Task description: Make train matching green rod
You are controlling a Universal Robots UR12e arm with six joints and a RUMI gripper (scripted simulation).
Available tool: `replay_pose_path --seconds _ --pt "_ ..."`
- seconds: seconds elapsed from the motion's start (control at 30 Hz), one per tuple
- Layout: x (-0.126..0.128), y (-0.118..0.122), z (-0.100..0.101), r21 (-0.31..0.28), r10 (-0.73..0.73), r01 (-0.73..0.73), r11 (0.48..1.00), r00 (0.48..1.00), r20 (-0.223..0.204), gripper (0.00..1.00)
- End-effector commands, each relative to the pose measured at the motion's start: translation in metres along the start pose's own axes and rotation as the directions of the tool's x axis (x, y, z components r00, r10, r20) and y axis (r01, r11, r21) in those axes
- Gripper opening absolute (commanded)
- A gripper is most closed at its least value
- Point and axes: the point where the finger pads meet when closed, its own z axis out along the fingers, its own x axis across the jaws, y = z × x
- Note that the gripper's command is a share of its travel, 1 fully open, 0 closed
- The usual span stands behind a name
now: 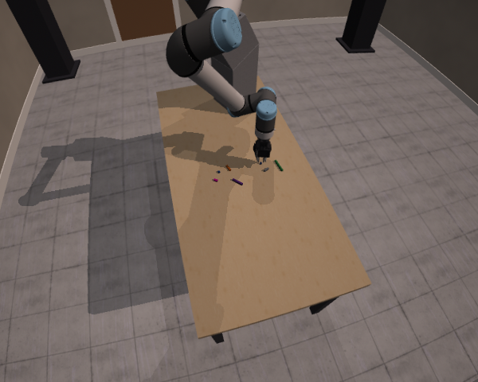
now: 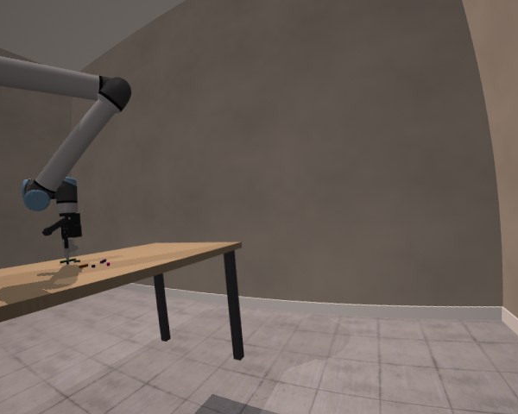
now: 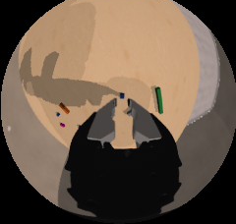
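My gripper [image 1: 261, 160] [image 3: 122, 98] is open with a narrow gap, low over the table. A blue rod [image 1: 260, 163] [image 3: 122, 95] lies on the table by the fingertips, not gripped. A grey rod [image 1: 265, 169] lies near it, partly hidden by a finger in the wrist view. The green rod [image 1: 278, 165] [image 3: 159, 100] lies right of the gripper. An orange rod [image 1: 228, 167] [image 3: 64, 108], another blue rod [image 1: 218, 171] [image 3: 58, 114], a magenta rod [image 1: 215, 180] [image 3: 62, 125] and a purple rod [image 1: 237, 181] [image 2: 103, 260] lie apart to the left.
The wooden table [image 1: 272, 247] [image 2: 197, 249] carries all the rods. The arm's shadow falls across it, left of the gripper. In the top view the table's right edge is beyond the green rod.
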Motion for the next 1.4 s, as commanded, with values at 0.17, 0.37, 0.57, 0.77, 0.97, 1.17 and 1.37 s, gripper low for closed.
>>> replay_pose_path --seconds 0.17,0.37,0.57,0.77,0.97,1.17,1.37 --pt "0.0 0.0 0.0 -0.001 0.0 0.0 1.0 1.0 0.0 0.14" --pt "0.0 0.0 0.001 -0.001 0.0 0.0 1.0 1.0 0.0 0.14" --pt "0.0 0.0 0.006 -0.001 0.0 0.0 1.0 1.0 0.0 0.14" --pt "0.0 0.0 0.012 -0.001 0.0 0.0 1.0 1.0 0.0 0.14" --pt "0.0 0.0 0.015 -0.001 0.0 0.0 1.0 1.0 0.0 0.14" --pt "0.0 0.0 0.016 -0.001 0.0 0.0 1.0 1.0 0.0 0.14" --pt "0.0 0.0 0.016 -0.001 0.0 0.0 1.0 1.0 0.0 0.14"
